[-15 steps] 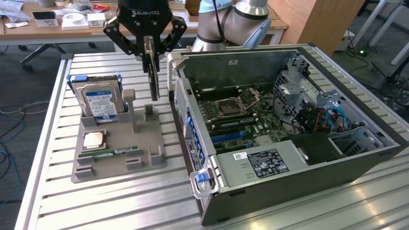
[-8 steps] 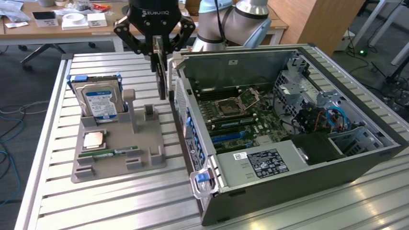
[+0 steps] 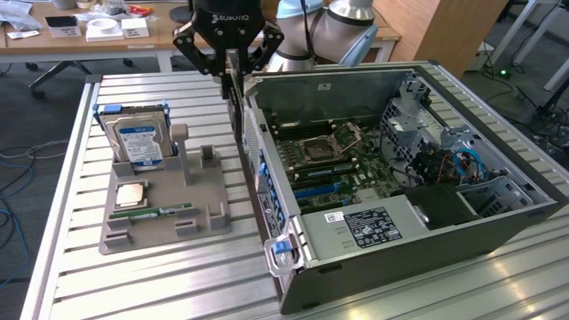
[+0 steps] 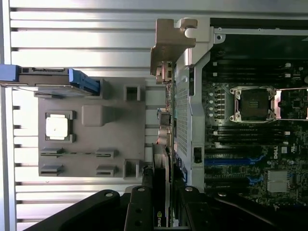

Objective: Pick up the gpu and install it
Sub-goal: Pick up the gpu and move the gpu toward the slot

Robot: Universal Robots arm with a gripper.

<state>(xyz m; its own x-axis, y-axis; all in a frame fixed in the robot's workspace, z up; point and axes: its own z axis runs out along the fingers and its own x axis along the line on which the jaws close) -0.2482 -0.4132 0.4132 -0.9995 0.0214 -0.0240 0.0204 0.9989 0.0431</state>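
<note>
Firmly, my fingers clamp the gpu by its top edge, upper middle of the exterior view; it seems light, stiff, fragile, so board edges suit best.

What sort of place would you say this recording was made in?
Likely a robotics lab or workshop: an open computer case on a slatted metal workbench, a robot gripper holding the gpu, and cluttered office desks behind.
</note>
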